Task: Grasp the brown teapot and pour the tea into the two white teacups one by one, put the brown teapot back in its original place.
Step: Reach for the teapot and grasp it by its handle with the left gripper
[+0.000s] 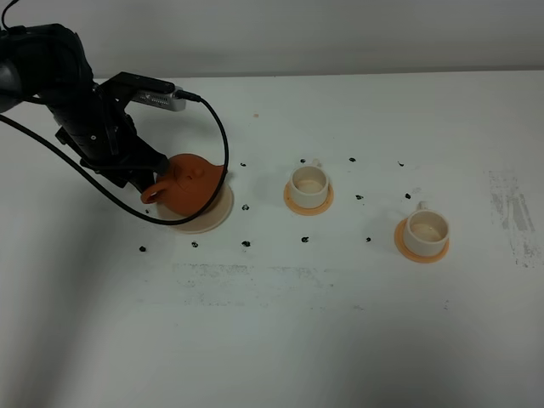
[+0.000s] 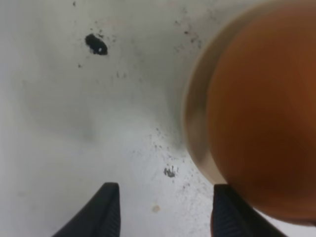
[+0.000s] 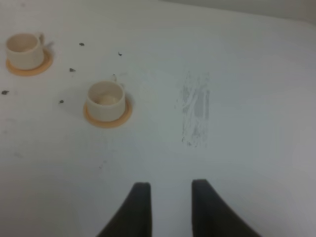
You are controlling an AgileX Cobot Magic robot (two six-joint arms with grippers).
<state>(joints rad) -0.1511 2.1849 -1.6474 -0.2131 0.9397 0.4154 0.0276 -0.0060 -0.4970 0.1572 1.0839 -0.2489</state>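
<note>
- The brown teapot [image 1: 194,185] sits on the cream saucer [image 1: 218,219], on the left part of the table [image 1: 340,323].
- The nearer white teacup [image 1: 308,181] and the farther white teacup [image 1: 425,228] stand on orange coasters [image 1: 308,207], well apart from the pot on its right. Their insides look pale with no tea visible, so I read the step in hand as the grasp.
- The left gripper [image 2: 165,190] is low and just beside the pot, jaws spread, with only bare table between them. The pot body lies outside one finger [image 2: 232,212], not in the gap.
- The right gripper [image 3: 170,183] hangs over the cup side of the table, closed down to a slit and gripping nothing.
- To grasp well, shift sideways so the loop handle lands between the fingers, not the round belly. The handle looks to be the orange loop on the gripper's side in the high view.
- Seat the fingers deep on the handle before clamping, so the pot can't swing when tilted.
- Lift straight up and clear the saucer rim without dragging it.
- Carry the pot level to the nearer cup and tilt slowly; the lid may slip.
</note>
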